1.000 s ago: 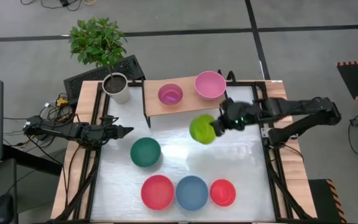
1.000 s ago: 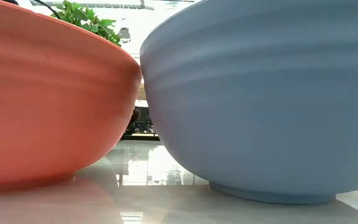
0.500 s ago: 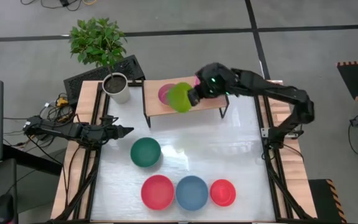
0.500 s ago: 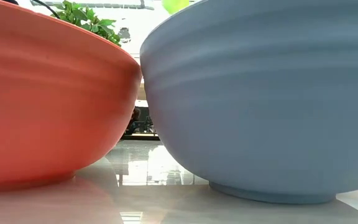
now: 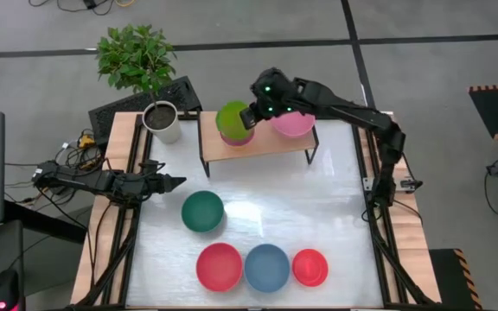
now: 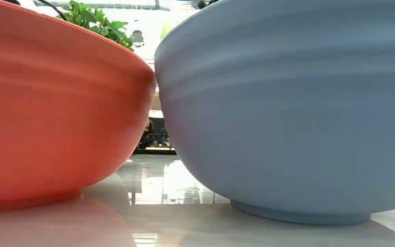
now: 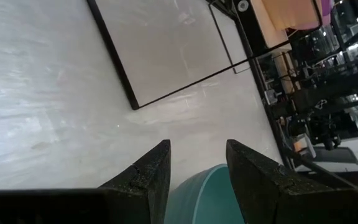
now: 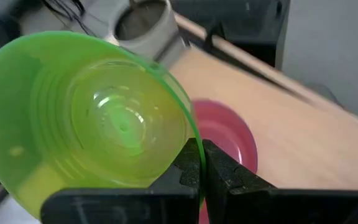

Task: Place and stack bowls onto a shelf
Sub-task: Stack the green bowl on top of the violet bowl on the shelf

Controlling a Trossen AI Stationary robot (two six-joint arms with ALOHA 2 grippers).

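Note:
My right gripper (image 5: 247, 118) reaches over the wooden shelf (image 5: 275, 144) and is shut on the light green bowl (image 5: 231, 117), which hangs above the purple bowl (image 5: 239, 136) on the shelf's left part. The pink bowl (image 5: 294, 123) sits on its base on the shelf's right part. In the right wrist view the green bowl (image 8: 86, 118) fills about the left half of the picture, with the purple bowl (image 8: 229, 134) behind it. My left gripper (image 5: 176, 182) waits open at the table's left edge, near the dark green bowl (image 5: 202, 211). My right gripper pinches the light green bowl's rim (image 8: 193, 144) on the side facing the arm, one finger inside the bowl and one outside. The fingers come from the table's right, slanting down. The bowl is tilted and lifted over the purple bowl; whether the two touch, I cannot tell.
A large red bowl (image 5: 219, 266), a blue bowl (image 5: 266, 267) and a small red bowl (image 5: 309, 267) stand in a row at the near edge. A white plant pot (image 5: 162, 122) stands left of the shelf. Open tabletop lies between the shelf and the near row.
My right gripper has carried the light green bowl from over the table's middle toward the far edge and the left, ending above the purple bowl on the shelf. It has stayed shut on the bowl throughout.

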